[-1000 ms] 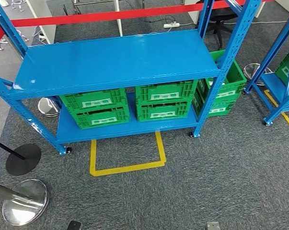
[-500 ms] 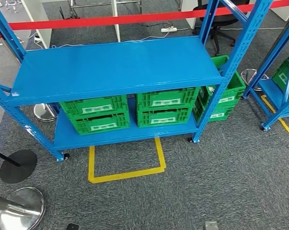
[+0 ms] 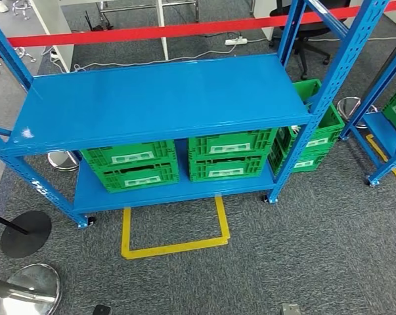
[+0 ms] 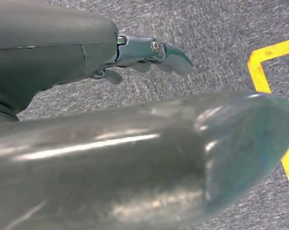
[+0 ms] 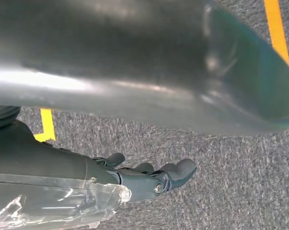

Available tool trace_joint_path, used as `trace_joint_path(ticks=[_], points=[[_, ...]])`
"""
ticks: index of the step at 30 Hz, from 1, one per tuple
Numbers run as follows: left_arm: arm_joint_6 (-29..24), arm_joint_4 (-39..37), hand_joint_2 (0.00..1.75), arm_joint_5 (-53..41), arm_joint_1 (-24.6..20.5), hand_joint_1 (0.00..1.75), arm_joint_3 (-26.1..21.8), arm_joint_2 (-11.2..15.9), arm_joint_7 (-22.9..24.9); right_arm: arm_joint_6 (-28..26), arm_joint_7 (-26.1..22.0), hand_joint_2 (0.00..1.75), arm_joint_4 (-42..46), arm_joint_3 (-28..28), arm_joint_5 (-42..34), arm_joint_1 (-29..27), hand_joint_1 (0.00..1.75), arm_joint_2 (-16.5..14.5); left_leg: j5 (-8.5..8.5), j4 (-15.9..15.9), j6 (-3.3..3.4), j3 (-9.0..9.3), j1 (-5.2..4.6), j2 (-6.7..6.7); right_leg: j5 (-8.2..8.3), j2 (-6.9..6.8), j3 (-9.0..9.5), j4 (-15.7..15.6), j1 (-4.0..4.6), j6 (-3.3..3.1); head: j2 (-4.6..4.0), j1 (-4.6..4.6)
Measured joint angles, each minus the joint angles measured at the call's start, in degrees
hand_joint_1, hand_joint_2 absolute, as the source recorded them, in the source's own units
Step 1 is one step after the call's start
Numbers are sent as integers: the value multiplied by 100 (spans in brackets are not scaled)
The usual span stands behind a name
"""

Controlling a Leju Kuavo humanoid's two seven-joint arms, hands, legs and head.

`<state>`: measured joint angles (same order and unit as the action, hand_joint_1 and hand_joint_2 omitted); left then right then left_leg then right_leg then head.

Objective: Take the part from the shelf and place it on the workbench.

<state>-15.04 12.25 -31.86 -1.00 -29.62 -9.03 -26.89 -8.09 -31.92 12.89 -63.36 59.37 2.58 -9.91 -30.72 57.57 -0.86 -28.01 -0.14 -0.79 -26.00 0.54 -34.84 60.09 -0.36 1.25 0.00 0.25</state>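
Head view: blue shelf stands on grey carpet; its upper deck is bare. On the lower deck, two stacks of green crates with white labels sit side by side; more green crates sit on the floor past the shelf's right post. Which crate holds the part cannot be told; no part is visible from here. Yellow floor marking lies just in front of the shelf. A red barrier tape runs behind it; round stanchion bases stand at the left.

Left wrist view: left hand hangs over the carpet, fingers extended and apart, holding nothing; a yellow line runs beyond the thumb.

Right wrist view: right hand likewise over carpet, fingers straight, empty. Clear plastic wrap covers the wrist housing, a detail the head view does not give.
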Motion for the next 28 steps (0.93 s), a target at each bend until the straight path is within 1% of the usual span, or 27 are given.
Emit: trace_joint_path(ticks=[1,2,4,5,6,7,8,9,10,11,12,13,14,15,16,17,18,19,20,21,22,23,24,25,26,27,28], points=[[0,1,0,-1,-6,0,0,2,-2,-1,-1,0,0,0,1,4,0,-1,-77,137,-35,-52,0,6,-12,-4,44,-36,-20,-30,0,-14],[0,2,0,-1,-12,0,0,3,-4,-1,-1,0,1,0,1,10,0,-1,-199,409,-69,-194,6,11,-26,-9,90,-64,-37,-55,0,-30],[0,2,0,-1,-13,0,0,2,-6,2,-1,0,1,1,2,19,0,-1,-449,1172,-118,-671,25,16,-63,-13,141,-85,-44,-81,0,-48],[0,2,0,-1,-4,0,-1,2,-6,2,-1,0,1,1,2,15,0,-1,-481,1472,-133,-903,35,16,-88,-10,168,-87,-45,-83,0,-47],[0,2,0,-1,8,0,-1,3,-6,3,0,0,1,1,2,6,0,-1,-397,1589,-142,-1048,44,16,-119,-4,203,-86,-48,-81,0,-47],[0,2,0,-1,19,0,-2,4,-6,4,0,0,0,0,2,-2,0,-1,-196,1496,-145,-1088,51,17,-155,1,252,-86,-52,-72,0,-48],[0,2,0,-1,24,0,-2,7,-6,7,0,0,0,0,2,-8,0,-1,87,1225,-148,-1036,59,18,-195,7,311,-87,-59,-57,0,-46],[0,2,0,-1,25,0,-3,8,-6,9,-1,0,0,0,2,-10,0,-1,369,860,-149,-925,66,24,-235,10,346,-90,-64,-33,0,-49],[0,1,0,-2,20,0,-4,7,-6,10,-2,0,-1,0,2,-4,0,0,542,506,-146,-791,63,31,-284,15,380,-87,-58,-1,0,-58],[0,1,0,-3,9,0,-5,5,-5,10,-2,0,0,0,2,3,0,1,617,256,-122,-694,60,38,-325,18,392,-91,-49,35,0,-63],[0,1,0,-8,2,0,-6,3,-5,7,-3,0,0,0,3,8,0,2,606,119,-91,-640,55,43,-356,19,393,-104,-36,71,0,-64],[0,1,0,-15,-1,0,-7,2,-4,4,-5,0,0,0,4,13,0,3,548,73,-48,-615,44,41,-377,19,413,-121,-28,105,0,-61],[0,2,0,-27,3,0,-9,2,-4,1,-6,0,1,0,7,14,0,3,532,63,2,-611,49,37,-389,12,427,-144,-29,135,0,-53],[0,2,0,-40,14,0,-12,2,-4,-3,-8,0,1,0,11,15,0,3,520,51,43,-593,54,34,-411,4,442,-125,-32,164,0,-41],[0,2,0,-51,21,0,-19,2,-5,-4,-9,0,2,0,14,18,0,3,505,43,87,-564,61,35,-474,-5,409,-13,-34,188,0,-29],[0,2,0,-60,20,0,-28,2,-5,-5,-9,0,2,0,16,22,0,3,485,36,127,-528,67,38,-590,-12,299,232,-35,208,0,-18],[0,2,0,-64,17,0,-38,0,-6,-6,-9,0,3,0,17,23,0,3,457,33,160,-495,63,41,-741,-17,109,597,-34,219,0,-3],[0,2,0,-67,13,0,-47,-2,-5,-6,-9,0,3,0,17,22,0,3,427,34,184,-464,55,44,-894,-19,-140,1017,-32,224,0,5],[-1,2,0,-68,13,0,-54,-3,-5,-6,-8,0,3,0,16,15,0,3,397,35,197,-431,45,42,-986,-19,-375,1371,-30,223,0,8],[-5,2,0,-69,18,0,-61,-3,-4,-6,-8,0,3,-1,15,8,0,3,364,36,204,-390,36,37,-968,-19,-537,1550,-28,214,0,9],[-13,2,0,-69,22,0,-68,-3,-3,-4,-8,0,3,-1,13,2,0,3,328,37,205,-338,29,28,-822,-18,-593,1505,-24,197,0,9],[-20,2,0,-69,26,0,-77,-4,-1,5,-8,0,3,-2,8,-1,0,3,286,37,200,-276,24,20,-575,-18,-536,1236,-18,170,0,10],[-26,2,44,-71,27,0,-83,-7,1,22,-9,44,3,-5,2,0,0,5,238,37,188,-214,22,13,-291,-19,-409,835,-8,138,0,10],[-29,2,87,-74,23,0,-89,-10,5,46,-9,87,2,-10,-7,5,0,8,187,44,164,-163,9,8,-86,-18,-258,471,7,109,0,8],[-31,1,131,-81,18,0,-93,-13,12,70,-9,131,2,-16,-17,13,0,11,146,47,138,-130,0,5,38,-16,-144,211,17,85,0,5],[-32,1,175,-106,13,0,-96,-15,27,85,-5,175,2,-21,-22,18,0,14,118,49,115,-114,-9,3,79,-12,-80,78,23,73,0,-1],[-34,0,175,-116,8,0,-98,-15,35,93,-3,175,1,-24,-26,22,0,15,105,54,100,-111,-19,2,60,-9,-55,64,27,69,0,-5]])
